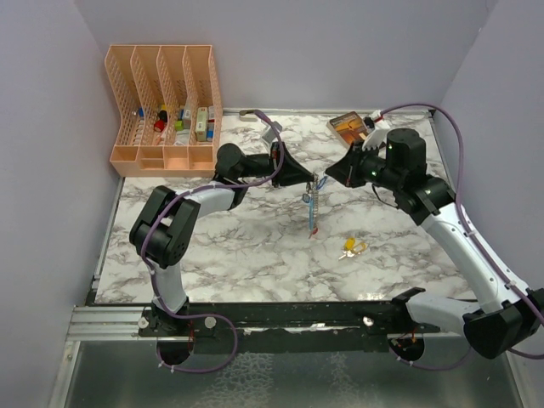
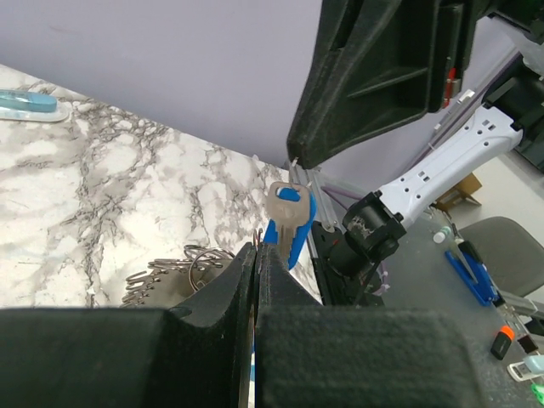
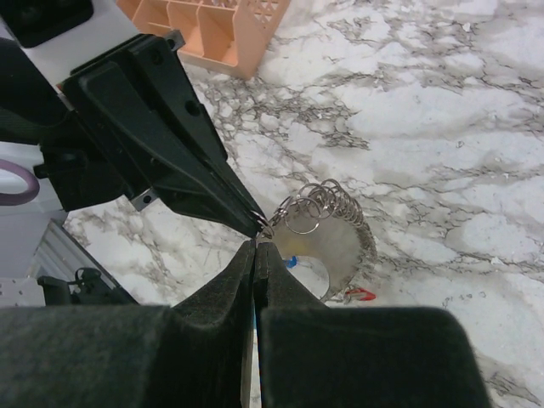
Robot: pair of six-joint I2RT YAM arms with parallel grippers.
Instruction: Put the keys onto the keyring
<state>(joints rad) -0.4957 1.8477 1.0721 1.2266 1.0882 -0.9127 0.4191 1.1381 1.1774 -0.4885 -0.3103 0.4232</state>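
Above the middle of the marble table, my left gripper (image 1: pixel 311 180) and right gripper (image 1: pixel 322 181) meet tip to tip. The keyring (image 1: pixel 313 208) hangs below them, and its red tag (image 3: pixel 361 295) is at the far end of the fanned metal rings (image 3: pixel 336 212). My left gripper (image 2: pixel 257 252) is shut on the thin ring wire. A key with a blue cover (image 2: pixel 289 219) stands just past its tips. The right gripper (image 3: pixel 255 246) is shut, and a sliver of that blue key shows between its pads. More keys (image 1: pixel 351 248), yellowish, lie on the table to the right.
A peach mesh organizer (image 1: pixel 166 106) with small items stands at the back left. A brown box (image 1: pixel 348 126) lies at the back right. The left wrist view shows a light-blue object (image 2: pixel 25 104) on the marble. Purple walls close in three sides.
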